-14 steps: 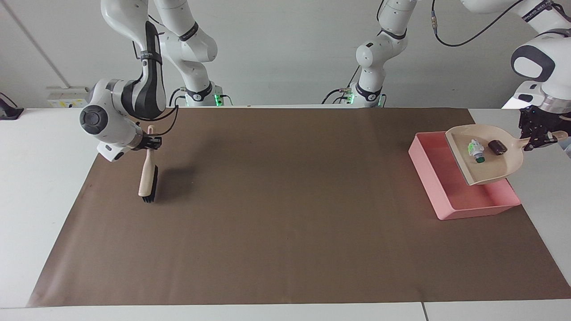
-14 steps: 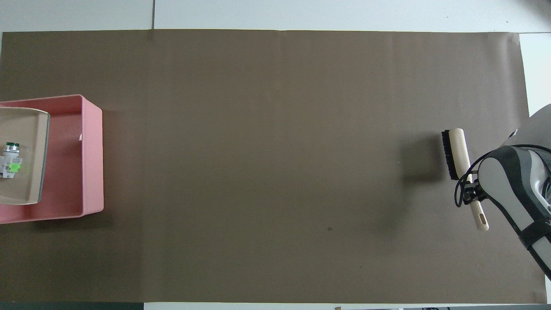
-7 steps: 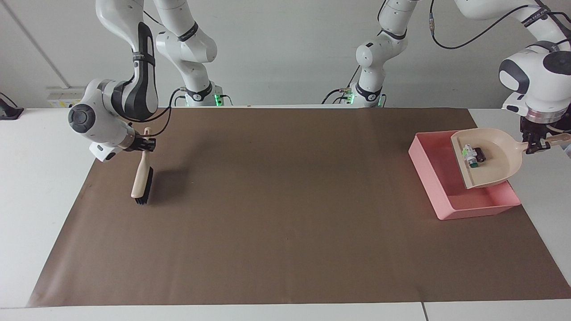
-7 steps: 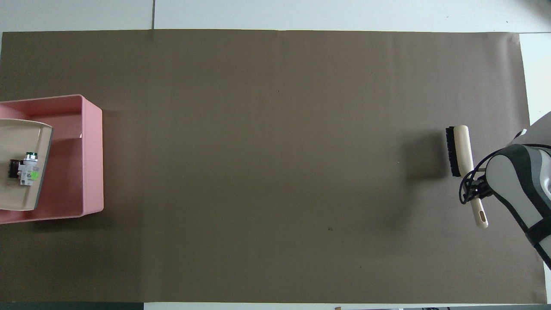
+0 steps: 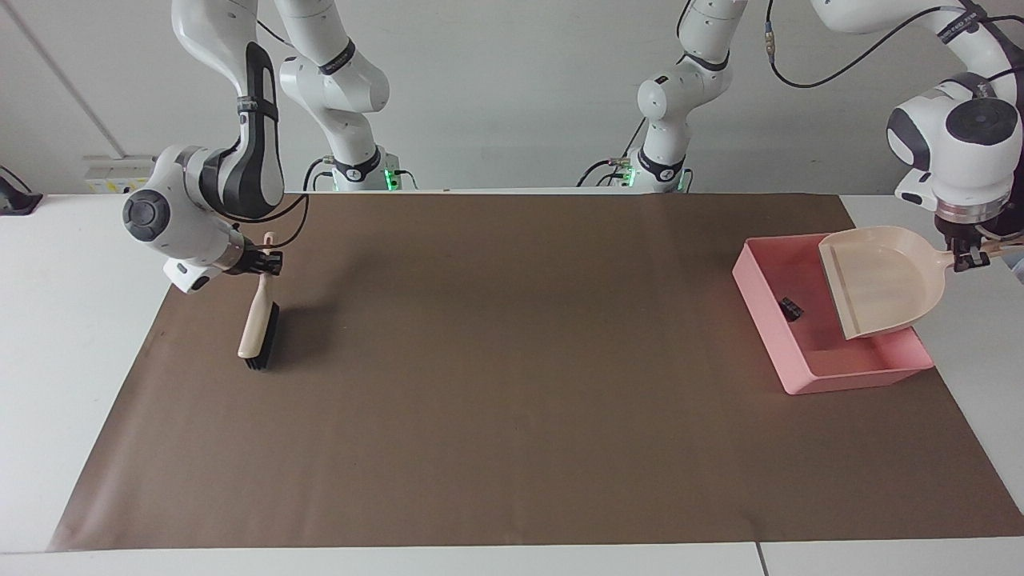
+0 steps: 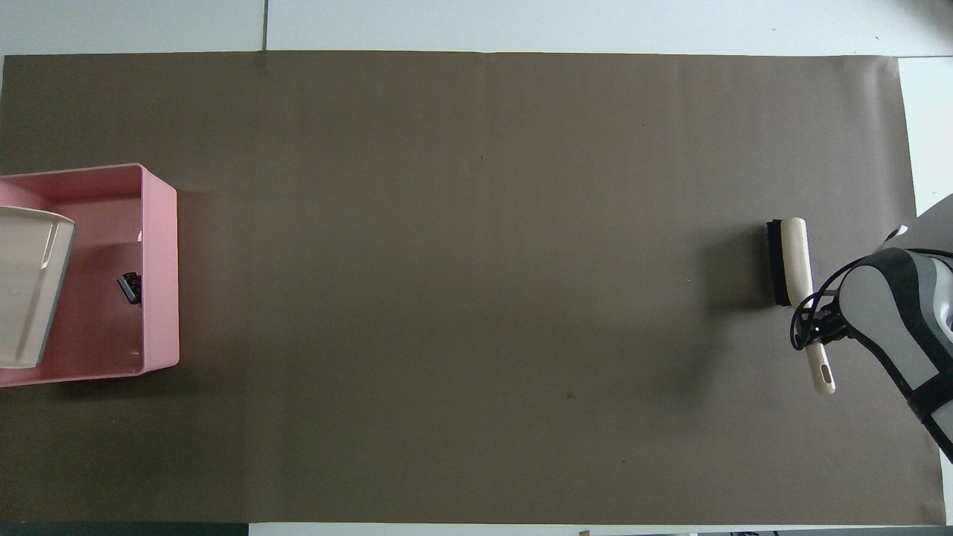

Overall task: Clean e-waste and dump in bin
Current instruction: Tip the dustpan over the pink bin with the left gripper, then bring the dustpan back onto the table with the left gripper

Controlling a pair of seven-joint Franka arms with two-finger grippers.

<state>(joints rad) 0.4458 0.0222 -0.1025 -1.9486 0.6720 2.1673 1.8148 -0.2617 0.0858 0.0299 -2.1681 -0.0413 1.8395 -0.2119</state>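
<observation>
Brown mat (image 5: 512,384); tilted dustpan (image 5: 880,280) over bin (image 5: 848,376), black block (image 5: 791,308) inside.

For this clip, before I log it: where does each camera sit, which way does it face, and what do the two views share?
Facing view: high across the table, facing the robots; both arms show, the left gripper holding the dustpan tilted over the bin, the right gripper holding the brush.
Overhead view: high above the robots' end, looking steeply down; only the right arm shows.
Shared: bin, dustpan, brush, small black block in the bin, brown mat, half a turn apart.
</observation>
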